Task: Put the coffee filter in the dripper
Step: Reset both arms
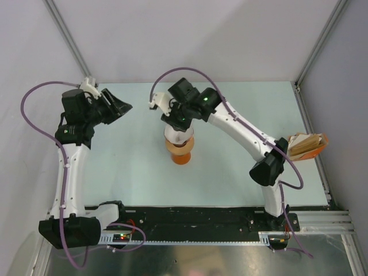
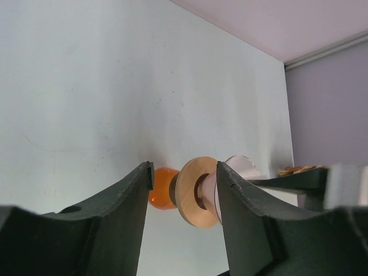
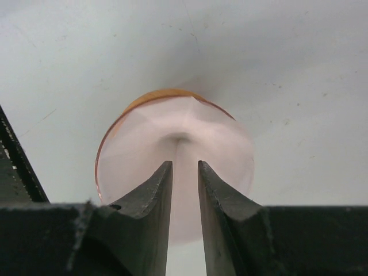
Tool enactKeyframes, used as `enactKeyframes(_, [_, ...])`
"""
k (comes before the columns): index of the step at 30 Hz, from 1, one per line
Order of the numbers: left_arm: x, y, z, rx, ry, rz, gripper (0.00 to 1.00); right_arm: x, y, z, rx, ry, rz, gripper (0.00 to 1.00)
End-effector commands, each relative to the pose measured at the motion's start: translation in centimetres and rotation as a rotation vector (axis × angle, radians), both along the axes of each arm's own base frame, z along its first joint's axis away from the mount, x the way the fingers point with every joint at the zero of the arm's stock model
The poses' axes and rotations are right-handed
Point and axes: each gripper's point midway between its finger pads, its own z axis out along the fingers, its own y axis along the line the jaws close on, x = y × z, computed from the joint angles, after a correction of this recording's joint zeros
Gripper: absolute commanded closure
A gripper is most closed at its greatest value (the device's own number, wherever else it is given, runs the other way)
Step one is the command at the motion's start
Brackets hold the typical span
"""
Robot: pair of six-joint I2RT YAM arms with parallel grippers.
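The dripper (image 1: pixel 180 150) stands upright mid-table, with an orange base and a brown collar. The white coffee filter (image 3: pixel 144 155) lies opened inside its clear cone (image 3: pixel 105 150). My right gripper (image 3: pixel 185 164) hangs directly over the cone mouth, pointing down, its jaws a narrow gap apart with the filter's paper showing between them. It also shows in the top view (image 1: pixel 175 123). My left gripper (image 1: pixel 123 107) is open and empty, off to the dripper's left. In its wrist view the gripper (image 2: pixel 185 165) frames the far-off dripper (image 2: pixel 195 192).
A tan-and-white stack of paper fans in a holder (image 1: pixel 305 145) sits at the table's right edge, near the right arm's elbow. Grey walls and metal frame posts close in the table at the back and the sides.
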Motion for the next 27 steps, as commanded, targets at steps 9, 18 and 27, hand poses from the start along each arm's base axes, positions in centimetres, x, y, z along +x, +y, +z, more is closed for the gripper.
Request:
enactKeyframes(9, [-0.5, -4.9, 4.5, 0.257, -0.268, -0.329, 0.43, 2.9, -8.3, 16.1, 0.558, -0.083, -0.221, 0.69])
enactKeyframes(18, [1.2, -5.8, 3.3, 0.455, -0.212, -0.475, 0.26, 6.8, -20.4, 14.7, 0.696, -0.064, -0.583, 0.67])
enactKeyframes(27, [1.1, -2.9, -4.3, 0.513, 0.058, -0.417, 0.01, 4.1, -27.0, 2.4, 0.625, 0.109, -0.735, 0.24])
